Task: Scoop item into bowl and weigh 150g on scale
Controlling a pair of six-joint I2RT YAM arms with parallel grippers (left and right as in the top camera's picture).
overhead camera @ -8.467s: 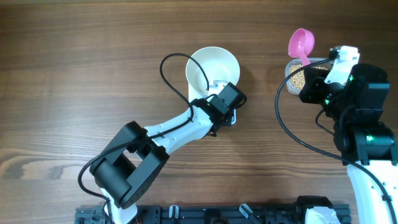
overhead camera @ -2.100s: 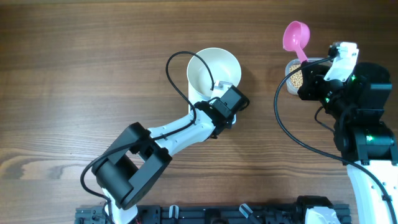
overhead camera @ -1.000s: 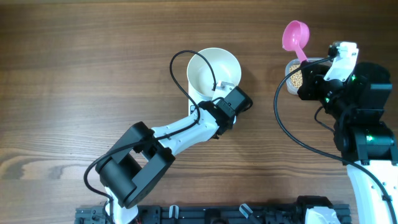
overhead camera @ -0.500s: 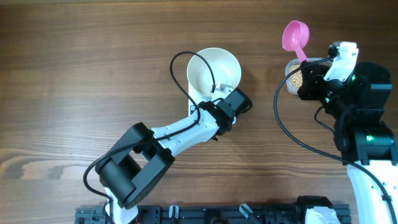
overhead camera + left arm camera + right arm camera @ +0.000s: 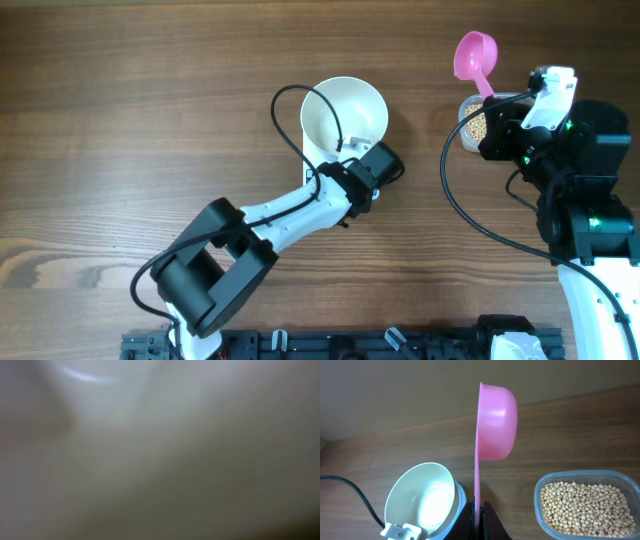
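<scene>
The left gripper (image 5: 358, 140) is shut, low at the front of the scale, its own view pure blur; the right gripper (image 5: 479, 516) pinches the scoop (image 5: 495, 420) by its half-hidden handle.

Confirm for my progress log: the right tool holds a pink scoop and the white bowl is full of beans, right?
No: the white bowl is empty, as the overhead view shows. The right tool does hold the pink scoop.

Your white bowl (image 5: 343, 112) stands upright and empty on the mostly hidden scale (image 5: 460, 504); the tan beans (image 5: 480, 125) fill a tub (image 5: 540, 491) at its 3 o'clock.
</scene>
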